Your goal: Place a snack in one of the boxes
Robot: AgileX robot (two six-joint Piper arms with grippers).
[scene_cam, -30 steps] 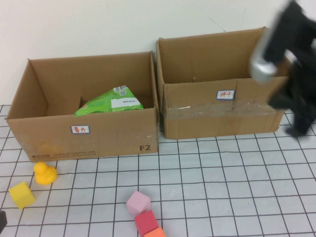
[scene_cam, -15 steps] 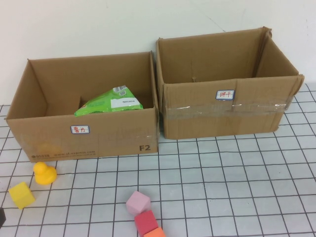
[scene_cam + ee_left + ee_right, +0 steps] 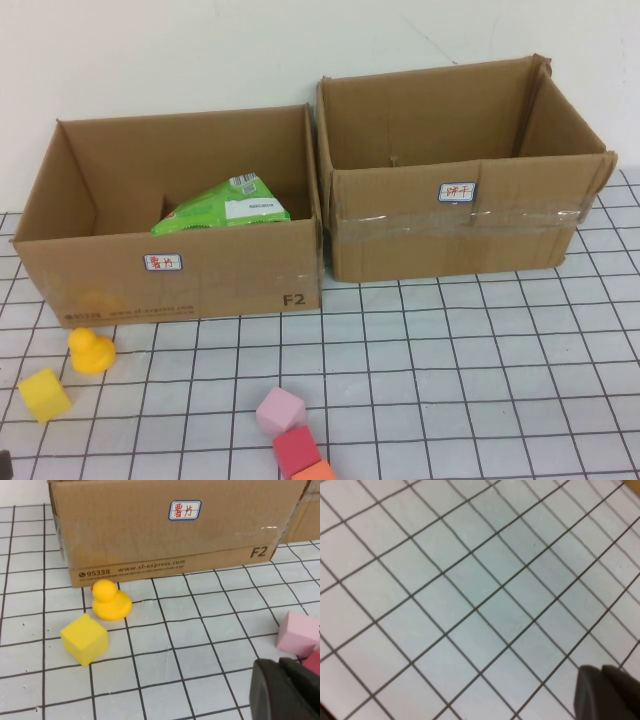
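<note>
Snack lay inside left box, leaning on its back wall. Left gripper hung raised before that box, well apart from snack, near pink cube. Right gripper hung over bare grid mat, only a box's edge in its view.

The green snack bag sits partly hidden behind the left box's front wall; the orange cube is cut by the bottom edge; the left gripper shows only as a cropped dark corner, the right gripper is out of the high view.
</note>
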